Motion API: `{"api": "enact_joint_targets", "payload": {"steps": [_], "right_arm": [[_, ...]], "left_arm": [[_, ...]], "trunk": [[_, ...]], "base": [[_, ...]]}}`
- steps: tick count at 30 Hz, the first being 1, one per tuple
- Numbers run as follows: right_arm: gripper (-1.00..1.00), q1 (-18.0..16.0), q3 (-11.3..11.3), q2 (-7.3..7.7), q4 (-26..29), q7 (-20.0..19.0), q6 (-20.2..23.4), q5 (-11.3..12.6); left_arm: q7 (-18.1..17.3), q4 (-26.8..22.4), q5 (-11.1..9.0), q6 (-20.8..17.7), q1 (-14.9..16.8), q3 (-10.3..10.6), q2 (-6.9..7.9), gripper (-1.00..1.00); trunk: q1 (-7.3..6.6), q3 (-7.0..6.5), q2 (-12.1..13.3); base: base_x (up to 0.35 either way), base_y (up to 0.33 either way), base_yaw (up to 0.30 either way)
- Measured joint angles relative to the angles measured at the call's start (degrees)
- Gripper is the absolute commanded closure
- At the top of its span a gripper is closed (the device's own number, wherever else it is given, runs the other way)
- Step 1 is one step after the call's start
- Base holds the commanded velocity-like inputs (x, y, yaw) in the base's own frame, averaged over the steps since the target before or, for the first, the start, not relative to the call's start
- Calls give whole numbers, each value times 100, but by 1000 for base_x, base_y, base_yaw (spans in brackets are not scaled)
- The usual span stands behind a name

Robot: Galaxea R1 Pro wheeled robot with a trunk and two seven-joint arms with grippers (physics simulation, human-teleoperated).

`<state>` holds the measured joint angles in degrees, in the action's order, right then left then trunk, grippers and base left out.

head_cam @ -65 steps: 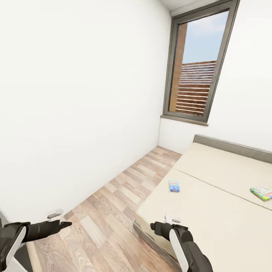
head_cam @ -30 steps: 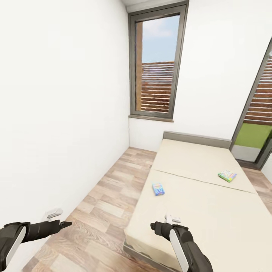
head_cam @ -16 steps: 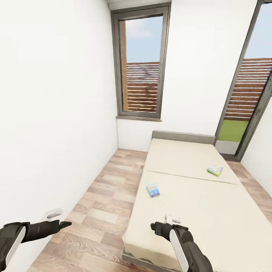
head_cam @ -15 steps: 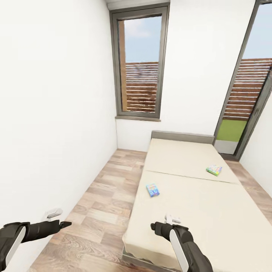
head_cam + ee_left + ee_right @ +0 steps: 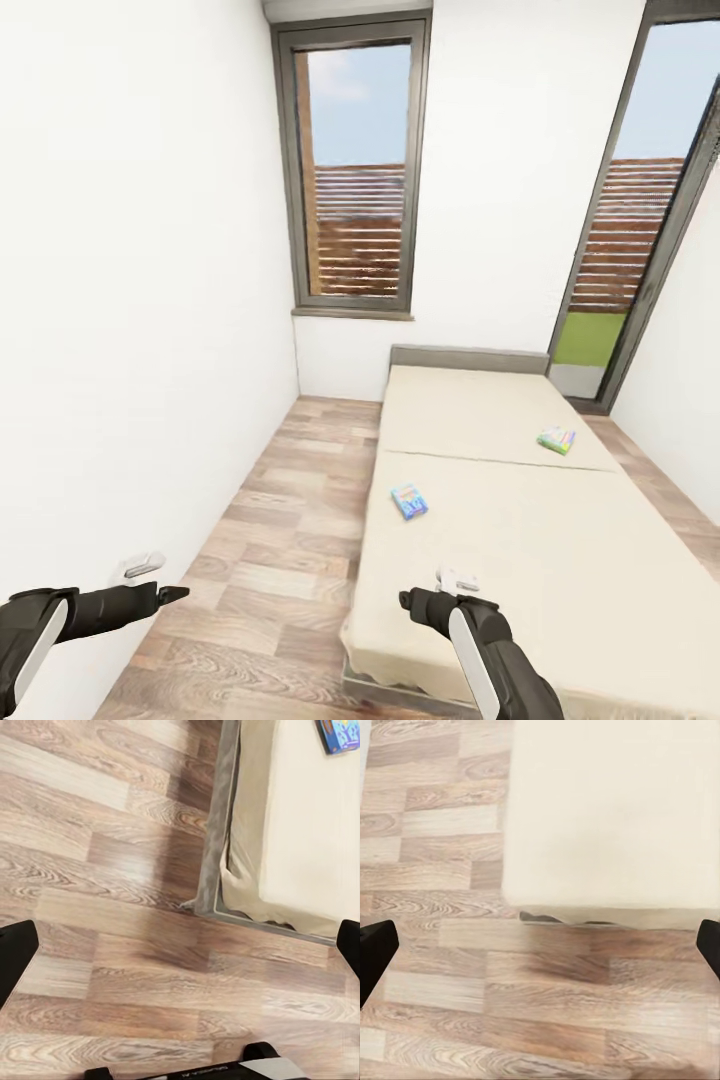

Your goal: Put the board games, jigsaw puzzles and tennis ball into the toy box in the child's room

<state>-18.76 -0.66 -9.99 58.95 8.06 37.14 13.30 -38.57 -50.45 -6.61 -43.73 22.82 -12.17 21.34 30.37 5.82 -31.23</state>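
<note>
Across the head view, the bed [image 5: 520,520] is being shown running back toward a window [image 5: 355,165]. A mostly blue board game [image 5: 409,500] is being seen lying flat on the mattress near its left edge. A green-bordered board game [image 5: 556,440] is being seen farther back, toward the right edge, well apart from the first. The left end effector [image 5: 165,594] is being held over the plank floor [image 5: 280,560], the right end effector [image 5: 412,600] over the bed's near corner; their opening cannot be told here.

Along the left wrist view, the fingertips [image 5: 15,952] are being shown far apart, nothing between them, above the floor beside the bed's corner, with the blue game's corner [image 5: 341,733] just visible.

Along the right wrist view, the fingertips [image 5: 375,949] are likewise being shown wide and empty, above the floor at the mattress [image 5: 615,810] edge.
</note>
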Motion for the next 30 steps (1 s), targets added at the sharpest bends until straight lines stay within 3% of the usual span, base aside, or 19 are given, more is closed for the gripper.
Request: {"api": "enact_joint_targets", "payload": {"steps": [11, 30], "right_arm": [[-100, 1, 10, 0, -11, 3, 5, 7], [-100, 1, 10, 0, -11, 4, 3, 8]], "left_arm": [[1, 1, -3, 4, 0, 1, 0, -100], [3, 3, -8, 6, 1, 5, -8, -100]], "trunk": [[-1, 0, -1], [0, 0, 0]], "base": [[75, 270, -270], [60, 7, -281]]}}
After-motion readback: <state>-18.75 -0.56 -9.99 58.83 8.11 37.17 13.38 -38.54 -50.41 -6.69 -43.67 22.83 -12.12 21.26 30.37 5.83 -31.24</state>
